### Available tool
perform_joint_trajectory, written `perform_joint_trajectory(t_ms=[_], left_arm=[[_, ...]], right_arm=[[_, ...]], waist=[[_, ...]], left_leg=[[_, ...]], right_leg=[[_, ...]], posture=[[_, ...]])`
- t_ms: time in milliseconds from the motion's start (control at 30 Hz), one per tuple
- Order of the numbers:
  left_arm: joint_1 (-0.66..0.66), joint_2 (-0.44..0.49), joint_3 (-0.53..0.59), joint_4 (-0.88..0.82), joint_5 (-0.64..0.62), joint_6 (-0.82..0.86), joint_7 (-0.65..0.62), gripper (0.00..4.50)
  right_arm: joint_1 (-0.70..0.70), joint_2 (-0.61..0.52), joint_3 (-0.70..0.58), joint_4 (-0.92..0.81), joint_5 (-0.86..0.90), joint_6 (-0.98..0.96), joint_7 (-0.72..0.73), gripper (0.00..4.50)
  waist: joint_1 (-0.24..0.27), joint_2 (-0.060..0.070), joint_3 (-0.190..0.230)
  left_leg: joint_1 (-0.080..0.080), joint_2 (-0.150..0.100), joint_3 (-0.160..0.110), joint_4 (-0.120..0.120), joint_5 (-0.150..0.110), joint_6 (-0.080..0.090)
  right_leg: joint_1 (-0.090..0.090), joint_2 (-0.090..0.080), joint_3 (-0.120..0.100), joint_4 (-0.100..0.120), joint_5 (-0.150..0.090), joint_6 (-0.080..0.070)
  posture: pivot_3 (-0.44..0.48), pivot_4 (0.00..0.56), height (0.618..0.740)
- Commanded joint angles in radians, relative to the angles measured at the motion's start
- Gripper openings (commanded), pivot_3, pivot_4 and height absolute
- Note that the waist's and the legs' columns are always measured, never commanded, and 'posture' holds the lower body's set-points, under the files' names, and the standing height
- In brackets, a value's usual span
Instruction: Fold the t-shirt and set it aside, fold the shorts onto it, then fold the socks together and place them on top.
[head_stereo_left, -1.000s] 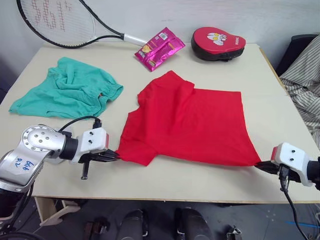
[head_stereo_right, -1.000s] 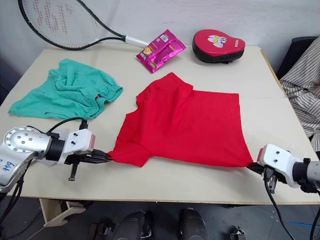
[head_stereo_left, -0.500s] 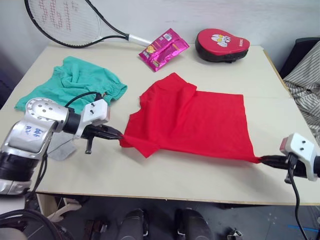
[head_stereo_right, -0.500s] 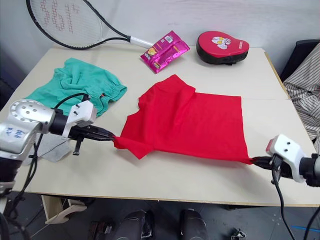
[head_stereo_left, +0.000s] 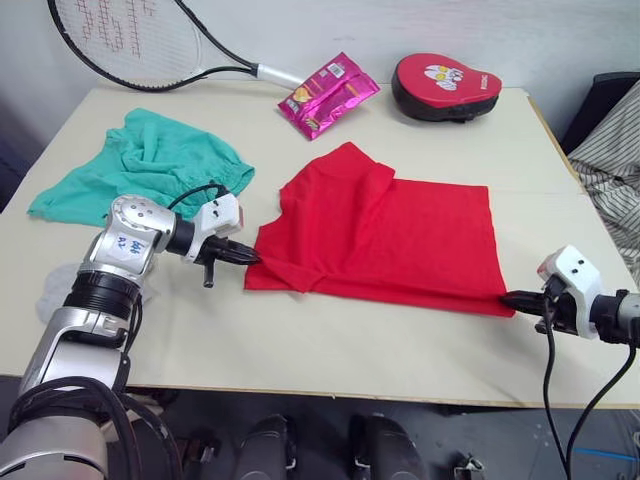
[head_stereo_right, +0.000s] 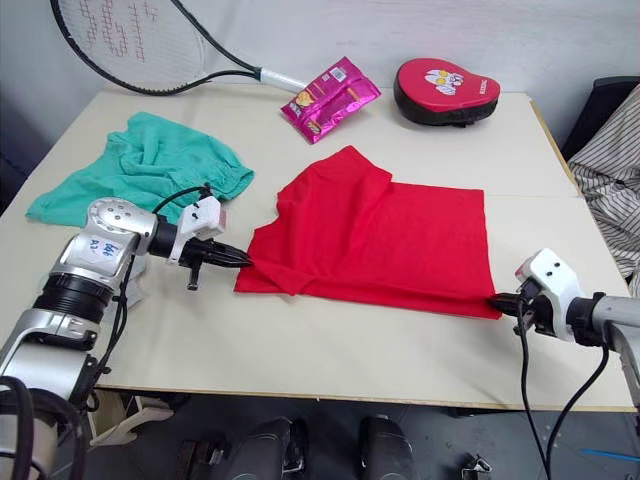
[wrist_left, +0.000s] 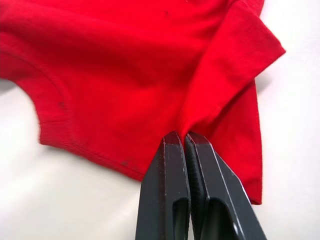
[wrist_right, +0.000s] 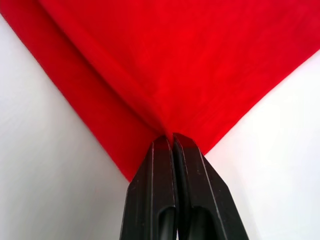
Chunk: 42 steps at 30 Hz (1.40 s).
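Both arms low, outstretched, jaws pinched closed.

Plain bright red t-shirt (head_stereo_left: 390, 235) is lying beside teal-green shorts (head_stereo_left: 140, 175); at 12 o'clock, a magenta packet (head_stereo_left: 328, 95).

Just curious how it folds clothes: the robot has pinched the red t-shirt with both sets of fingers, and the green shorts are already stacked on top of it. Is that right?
Not quite. Both grippers, left and right, do pinch the t-shirt, as the wrist views show. But the shorts are not on it: the right eye view shows them lying apart on the table, to the robot's left of the shirt.
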Motion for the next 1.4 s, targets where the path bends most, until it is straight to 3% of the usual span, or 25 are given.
perform_joint_trajectory(t_ms=[33, 133, 300, 367, 400, 467, 567, 667, 767, 800, 867, 1067, 1400], left_arm=[[0.002, -0.015, 0.081, 0.020, -0.032, -0.017, 0.041, 0.23], [0.032, -0.032, 0.132, -0.009, -0.067, 0.033, 0.064, 0.97], [0.056, -0.031, 0.276, 0.010, -0.084, -0.007, 0.267, 2.55], [0.108, -0.024, 0.343, -0.030, -0.118, -0.047, 0.292, 3.17], [0.136, -0.018, 0.363, -0.060, -0.133, -0.051, 0.285, 3.18], [0.221, 0.007, 0.385, -0.155, -0.172, -0.075, 0.215, 2.93], [0.356, 0.047, 0.386, -0.331, -0.226, -0.140, 0.090, 2.10], [0.455, 0.066, 0.322, -0.474, -0.229, -0.126, 0.025, 1.18], [0.488, 0.018, 0.252, -0.520, -0.198, -0.152, 0.028, 0.22], [0.482, -0.007, 0.224, -0.508, -0.173, -0.177, 0.039, 0.01], [0.470, -0.044, 0.180, -0.484, -0.148, -0.204, 0.042, 0.00], [0.358, -0.165, 0.061, -0.318, -0.025, -0.322, 0.107, 0.00], [0.215, -0.261, 0.082, -0.112, -0.011, -0.347, 0.204, 0.00]], right_arm=[[0.011, 0.045, -0.093, -0.018, 0.014, 0.013, -0.095, 0.20], [0.045, 0.087, -0.143, -0.067, 0.032, 0.009, -0.127, 0.94], [0.105, 0.150, -0.279, -0.126, 0.019, -0.085, -0.234, 2.71], [0.135, 0.165, -0.342, -0.154, 0.031, -0.104, -0.255, 3.40], [0.151, 0.170, -0.366, -0.175, 0.048, -0.099, -0.252, 3.69], [0.196, 0.182, -0.400, -0.263, 0.125, -0.060, -0.205, 3.72], [0.250, 0.202, -0.384, -0.395, 0.199, -0.032, -0.165, 3.11], [0.294, 0.203, -0.240, -0.461, 0.102, -0.150, -0.117, 2.09], [0.260, 0.240, -0.108, -0.455, 0.034, -0.222, -0.136, 1.06], [0.245, 0.247, -0.065, -0.435, 0.005, -0.248, -0.135, 0.74], [0.223, 0.253, -0.008, -0.387, -0.033, -0.295, -0.120, 0.01], [0.119, 0.272, 0.068, -0.197, -0.113, -0.401, -0.137, 0.01], [0.051, 0.294, 0.074, -0.073, -0.137, -0.443, -0.176, 0.01]], waist=[[-0.001, 0.000, 0.000], [0.000, 0.000, 0.000], [-0.001, 0.000, 0.000], [-0.002, 0.000, 0.000], [-0.004, 0.000, 0.000], [-0.006, 0.001, 0.000], [-0.006, 0.000, -0.001], [-0.001, -0.001, -0.001], [0.004, -0.001, -0.003], [0.005, -0.001, -0.003], [0.004, -0.001, -0.003], [0.001, -0.001, -0.003], [-0.002, -0.001, -0.003]], left_leg=[[0.000, 0.000, 0.000, 0.000, 0.000, 0.000], [0.000, 0.000, 0.000, 0.000, 0.000, 0.000], [0.000, 0.000, -0.001, 0.000, 0.000, 0.000], [0.000, 0.000, 0.000, 0.000, 0.000, 0.000], [0.001, 0.000, 0.000, -0.001, 0.000, 0.000], [0.002, 0.000, 0.000, -0.002, 0.000, 0.000], [0.002, 0.001, 0.000, -0.003, 0.000, -0.001], [0.002, 0.001, 0.000, -0.003, -0.001, -0.001], [0.003, -0.001, -0.002, -0.003, -0.003, 0.000], [0.003, -0.001, -0.002, -0.003, -0.002, 0.000], [0.003, -0.002, -0.002, -0.003, -0.002, 0.001], [0.003, -0.002, -0.001, -0.001, -0.001, 0.001], [0.003, -0.001, -0.001, 0.000, 0.000, 0.002]], right_leg=[[0.000, 0.000, 0.000, 0.000, 0.000, 0.000], [0.000, -0.001, 0.000, 0.000, 0.000, 0.000], [0.000, -0.001, 0.000, 0.000, 0.000, 0.000], [0.000, -0.001, 0.000, 0.001, 0.000, 0.001], [0.000, -0.001, 0.001, 0.001, 0.000, 0.001], [0.001, -0.001, 0.001, 0.001, 0.000, 0.001], [0.001, 0.000, 0.001, -0.001, 0.000, 0.000], [0.001, -0.001, 0.001, -0.001, 0.000, 0.000], [0.003, -0.002, 0.001, -0.001, 0.001, 0.001], [0.003, -0.003, 0.001, -0.001, 0.001, 0.001], [0.003, -0.003, 0.001, -0.001, 0.001, 0.001], [0.003, -0.002, 0.000, 0.000, 0.001, 0.001], [0.003, -0.002, 0.000, 0.000, 0.001, 0.002]], posture=[[0.000, 0.150, 0.740], [0.000, 0.150, 0.740], [0.000, 0.150, 0.740], [0.000, 0.150, 0.740], [0.000, 0.150, 0.740], [0.000, 0.150, 0.740], [0.000, 0.150, 0.740], [0.000, 0.150, 0.740], [0.000, 0.150, 0.740], [0.000, 0.150, 0.740], [0.000, 0.150, 0.740], [0.000, 0.150, 0.740], [0.000, 0.150, 0.740]])
